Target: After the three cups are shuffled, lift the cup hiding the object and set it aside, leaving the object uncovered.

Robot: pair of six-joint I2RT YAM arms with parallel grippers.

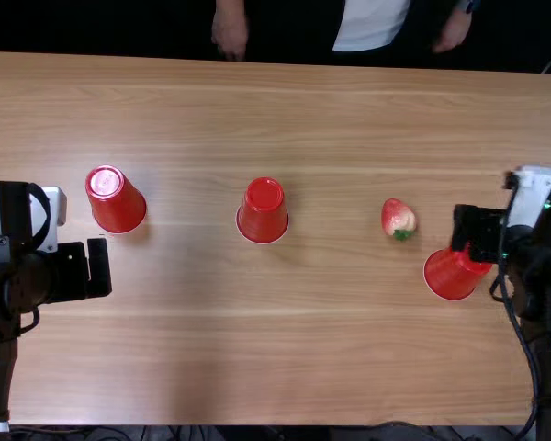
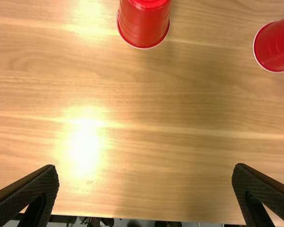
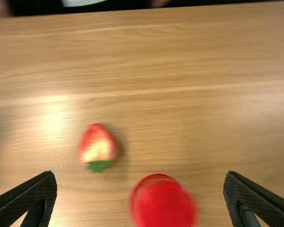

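A red and cream strawberry (image 1: 399, 220) (image 3: 98, 147) lies uncovered on the table, right of the middle. Just right of it and nearer, a red cup (image 1: 451, 274) (image 3: 163, 202) stands mouth down. My right gripper (image 1: 466, 246) (image 3: 139, 176) is over that cup, open, with its fingers wide on either side and apart from it. Two more red cups stand mouth down, one at the left (image 1: 116, 199) (image 2: 143, 21) and one in the middle (image 1: 263, 210) (image 2: 274, 45). My left gripper (image 1: 96, 266) (image 2: 144, 166) is open and holds nothing, near the left cup on its near side.
The wooden table (image 1: 275, 349) has bare room along its near half and between the cups. The right arm's cables (image 1: 533, 367) run down the right edge.
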